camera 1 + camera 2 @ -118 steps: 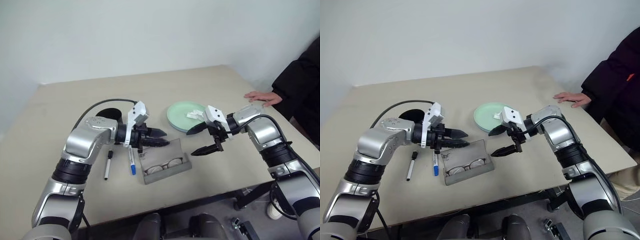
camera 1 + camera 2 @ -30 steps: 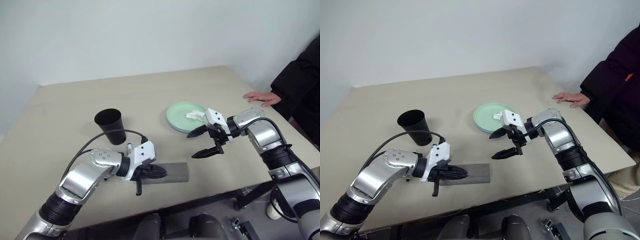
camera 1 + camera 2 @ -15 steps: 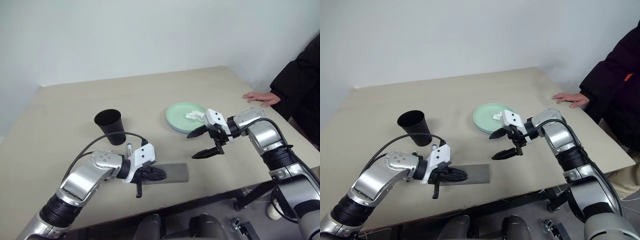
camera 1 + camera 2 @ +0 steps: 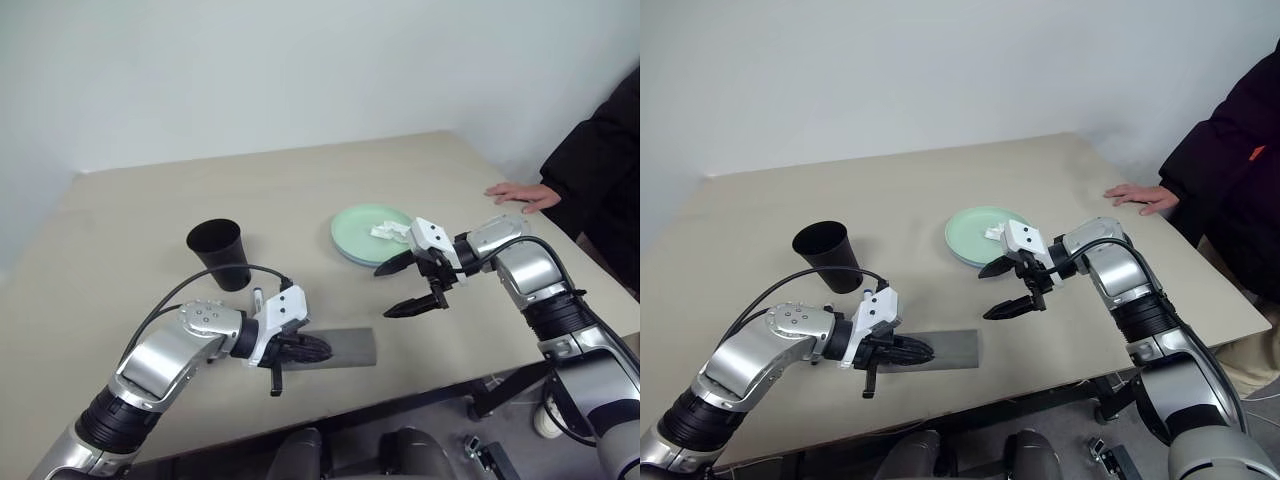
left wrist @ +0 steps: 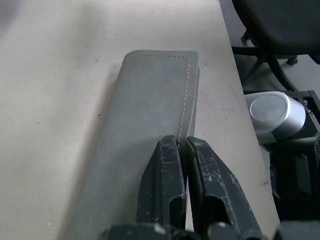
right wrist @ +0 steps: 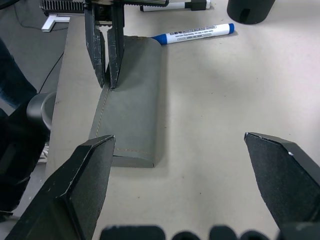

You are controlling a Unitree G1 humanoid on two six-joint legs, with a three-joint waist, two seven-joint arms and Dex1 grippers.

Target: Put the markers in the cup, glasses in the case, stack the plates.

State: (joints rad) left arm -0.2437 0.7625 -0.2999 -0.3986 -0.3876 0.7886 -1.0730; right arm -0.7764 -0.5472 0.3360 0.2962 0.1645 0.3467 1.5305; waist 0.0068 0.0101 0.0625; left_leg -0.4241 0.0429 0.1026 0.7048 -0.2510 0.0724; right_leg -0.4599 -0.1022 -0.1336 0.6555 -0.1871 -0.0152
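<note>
Two arms reach over the tan table. Nearest the front edge lies the grey case, lid down and flat. The left gripper rests on its near long edge with both black fingers pinched together, tips touching the stitched seam. Just beyond the case's left end lie the two markers, the blue-capped one closer to it and the black-capped one farther left. The right gripper hangs above bare table to the case's right, jaws spread wide and holding nothing. Farther back stands the black cup, upright, and the mint green plate with a crumpled white tissue on it. A person's hand rests at the far right edge.
</note>
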